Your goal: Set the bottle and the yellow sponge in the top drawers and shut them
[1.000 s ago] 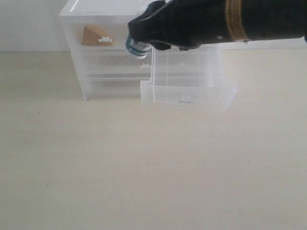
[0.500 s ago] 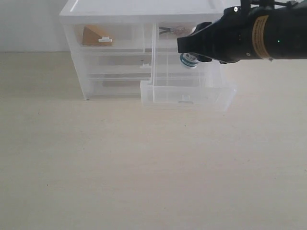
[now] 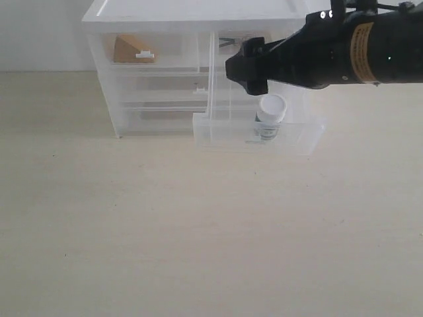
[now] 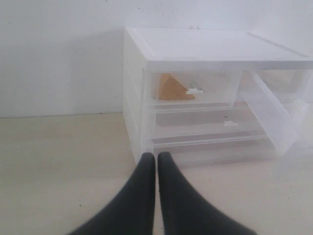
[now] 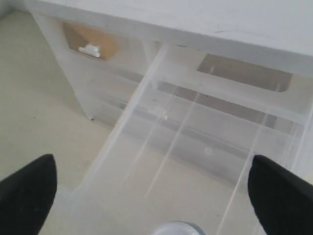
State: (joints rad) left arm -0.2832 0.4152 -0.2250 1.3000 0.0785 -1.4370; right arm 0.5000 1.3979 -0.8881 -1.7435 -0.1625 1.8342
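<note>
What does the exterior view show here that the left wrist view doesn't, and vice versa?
Exterior only: the bottle, clearly upright in the pulled-out right top drawer, and the right arm. Left wrist only: the left tool, shut. Both: the yellow sponge inside the closed left top drawer, and the open drawer.

Table: pale beige, matte, a few small dark specks. White-framed drawer chest stands directly on it at the far side, close to the white wall.
</note>
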